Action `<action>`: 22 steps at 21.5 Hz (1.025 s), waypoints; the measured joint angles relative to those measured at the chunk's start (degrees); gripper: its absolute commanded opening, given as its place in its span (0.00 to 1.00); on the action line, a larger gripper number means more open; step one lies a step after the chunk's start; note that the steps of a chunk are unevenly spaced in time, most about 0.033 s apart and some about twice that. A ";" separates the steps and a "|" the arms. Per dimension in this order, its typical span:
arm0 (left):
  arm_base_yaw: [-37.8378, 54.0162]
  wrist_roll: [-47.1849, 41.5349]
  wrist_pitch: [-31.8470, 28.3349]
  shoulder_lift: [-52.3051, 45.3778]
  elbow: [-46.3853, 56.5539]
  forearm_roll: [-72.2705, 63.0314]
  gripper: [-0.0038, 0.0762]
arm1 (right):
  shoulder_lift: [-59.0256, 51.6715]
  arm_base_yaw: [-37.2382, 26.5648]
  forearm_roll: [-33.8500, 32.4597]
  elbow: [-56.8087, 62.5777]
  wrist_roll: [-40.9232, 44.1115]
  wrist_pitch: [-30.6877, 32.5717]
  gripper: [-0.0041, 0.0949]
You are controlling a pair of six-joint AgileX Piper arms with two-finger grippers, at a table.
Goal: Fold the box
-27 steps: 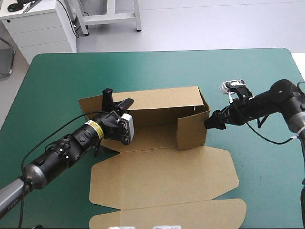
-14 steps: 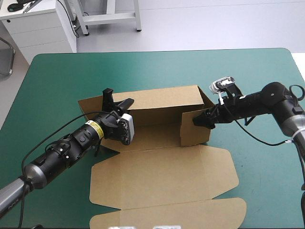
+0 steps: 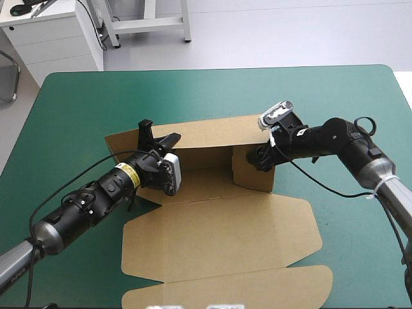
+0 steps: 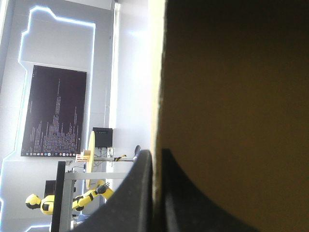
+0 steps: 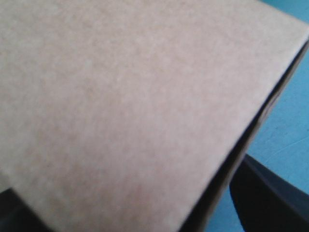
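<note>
The brown box [image 3: 219,238] lies on the teal-green cover with its long back wall [image 3: 212,136] raised and its front panels flat. My left gripper [image 3: 156,140] is shut on the back wall near its left end. The left wrist view shows the board's edge [image 4: 157,72] running between the two black fingers of the left gripper [image 4: 154,153]. My right gripper [image 3: 259,159] is open and presses on the outside of the upright right side flap [image 3: 252,170], which stands turned inward. Brown board [image 5: 120,106] fills the right wrist view, with one black finger [image 5: 273,200] beside it.
The box's flat lid panel [image 3: 257,290] reaches to the table's near edge. A short flap [image 3: 121,140] sticks out at the back wall's left end, lying low toward the cover. The teal-green cover [image 3: 347,244] shows to the right of the box.
My right gripper has moved left and pushed the right side flap inward along the back wall. The left arm has held still.
</note>
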 measured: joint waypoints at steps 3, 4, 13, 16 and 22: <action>0.00 -1.19 -0.56 0.06 0.06 0.06 0.04 | 0.00 1.84 -5.24 0.00 3.98 -4.00 0.23; 0.00 -1.25 -0.67 0.06 0.06 0.06 0.04 | 0.00 2.04 -6.61 0.00 4.95 -4.60 0.12; -0.63 -2.18 -10.77 0.06 0.12 0.81 0.53 | 0.14 2.43 -16.11 0.06 20.16 -11.84 0.04; -2.65 -4.23 -12.48 -0.06 0.12 0.74 0.54 | 0.14 2.85 -26.27 0.06 31.67 -15.01 0.04; -7.69 -4.81 -11.41 -0.11 -0.44 -1.84 0.54 | 0.19 2.85 -39.63 0.17 46.38 -14.98 0.04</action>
